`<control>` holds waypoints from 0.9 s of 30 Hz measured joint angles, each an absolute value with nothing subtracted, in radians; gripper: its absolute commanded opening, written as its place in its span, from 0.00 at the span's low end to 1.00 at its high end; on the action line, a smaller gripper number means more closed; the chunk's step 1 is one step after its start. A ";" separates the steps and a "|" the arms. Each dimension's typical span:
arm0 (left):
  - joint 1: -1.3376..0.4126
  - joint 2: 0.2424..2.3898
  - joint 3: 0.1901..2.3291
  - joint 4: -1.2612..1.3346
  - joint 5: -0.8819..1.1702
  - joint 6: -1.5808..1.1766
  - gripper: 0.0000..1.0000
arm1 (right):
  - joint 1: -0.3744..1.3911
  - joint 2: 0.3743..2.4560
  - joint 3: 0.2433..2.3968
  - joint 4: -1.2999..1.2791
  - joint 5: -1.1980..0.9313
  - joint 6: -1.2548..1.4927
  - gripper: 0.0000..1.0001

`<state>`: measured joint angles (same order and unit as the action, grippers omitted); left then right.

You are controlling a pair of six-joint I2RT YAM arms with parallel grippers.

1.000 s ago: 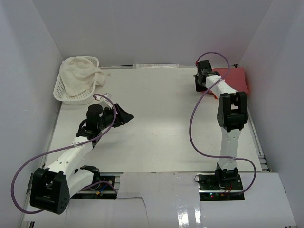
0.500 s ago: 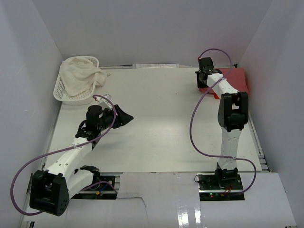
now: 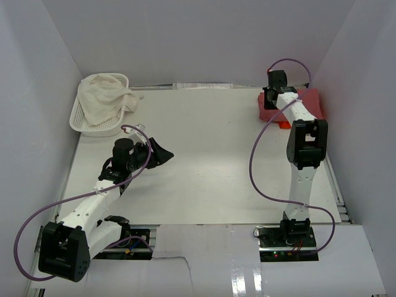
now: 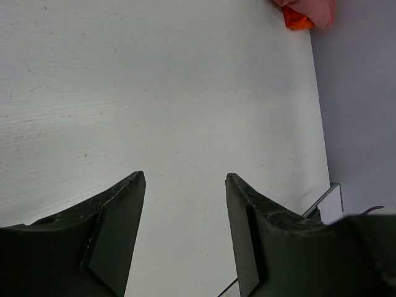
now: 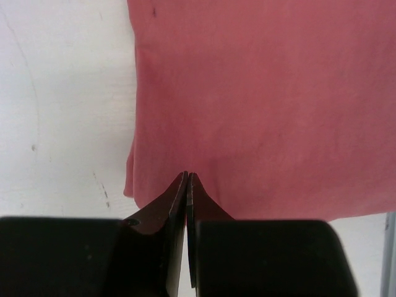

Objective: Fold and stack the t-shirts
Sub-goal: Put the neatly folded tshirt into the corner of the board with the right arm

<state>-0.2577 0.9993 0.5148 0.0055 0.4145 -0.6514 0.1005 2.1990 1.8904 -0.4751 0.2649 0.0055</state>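
The dusty rose-red t-shirt point(image 3: 311, 103) lies folded flat at the table's back right corner and fills most of the right wrist view point(image 5: 260, 99). My right gripper point(image 3: 273, 101) is shut, its tips point(image 5: 187, 175) over the shirt's near edge close to its left side; no cloth shows between the jaws. A bright orange-red t-shirt point(image 4: 297, 21) peeks from under the rose one point(image 4: 314, 8) in the left wrist view. My left gripper point(image 3: 165, 152) hangs open over bare table at mid-left point(image 4: 184, 177), holding nothing.
A white lattice basket point(image 3: 79, 119) with a cream cloth point(image 3: 105, 99) draped in it stands at the back left corner. White walls close in the table on the left, back and right. A metal rail point(image 3: 337, 192) runs along the right edge.
My right gripper has swung to the right and a little farther back, staying shut, so more of the rose shirt shows to its left. The left arm has not moved.
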 measured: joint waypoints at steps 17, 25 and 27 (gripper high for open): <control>-0.258 0.981 0.497 0.007 0.415 -0.654 0.66 | 0.129 2.059 1.748 -0.531 0.169 0.038 0.90; -0.258 0.961 0.496 0.005 0.415 -0.653 0.66 | 0.312 1.527 1.412 -0.368 0.200 0.016 0.90; -0.258 0.955 0.496 -0.004 0.414 -0.651 0.66 | 0.361 1.420 1.297 -0.339 0.219 0.015 0.90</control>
<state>-0.2577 0.9554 0.4965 -0.0040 0.4145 -0.6506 0.3614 1.4200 1.2968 -0.3393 0.2188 0.0147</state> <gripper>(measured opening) 0.658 0.900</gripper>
